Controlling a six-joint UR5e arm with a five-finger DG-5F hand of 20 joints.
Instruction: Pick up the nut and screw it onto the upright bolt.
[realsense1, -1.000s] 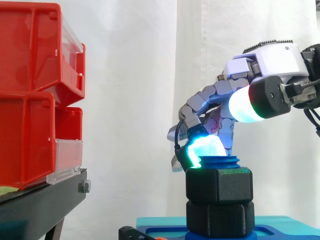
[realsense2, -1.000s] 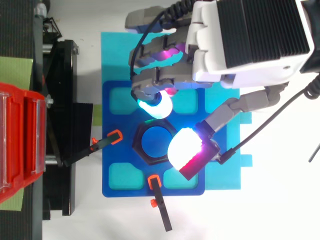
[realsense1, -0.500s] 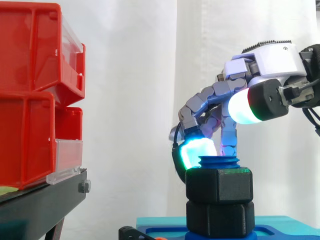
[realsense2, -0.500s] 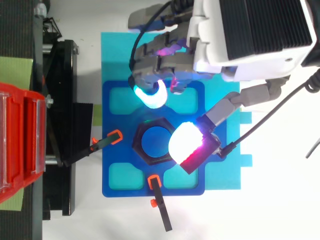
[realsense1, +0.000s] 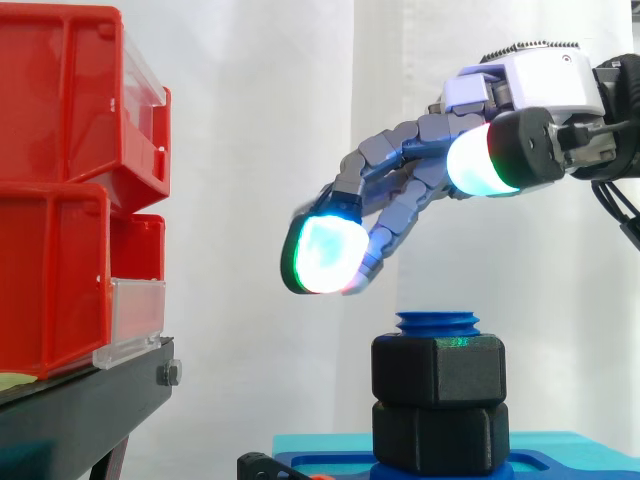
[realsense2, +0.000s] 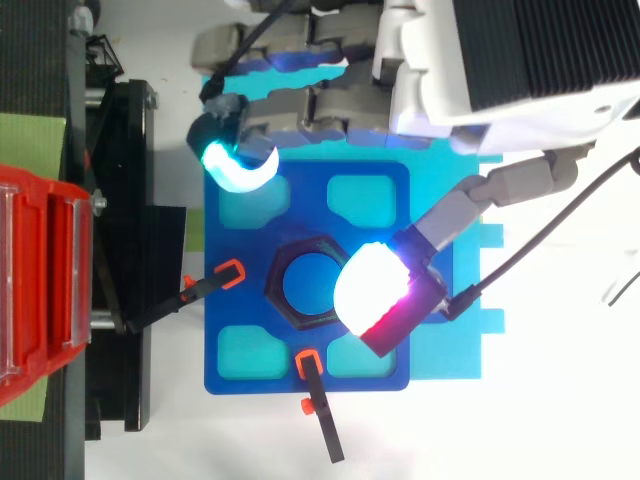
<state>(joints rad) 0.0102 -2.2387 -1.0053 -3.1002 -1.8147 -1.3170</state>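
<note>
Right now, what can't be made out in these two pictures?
- Top view: the glowing thumb pad covers the right rim of the black hexagonal nut.
- Side view: the shank of the blue threaded bolt is hidden inside the nut.
- Side view: the walls of the red plastic bins hide their contents; the left edge crops them.
- Side view: the bottom edge crops the dark blue base plate.

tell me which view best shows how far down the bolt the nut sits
Side view: the black nut sits on the blue bolt, threaded tip showing above it. The top view gives its hexagon around the bolt's end, partly under the hand.
</note>
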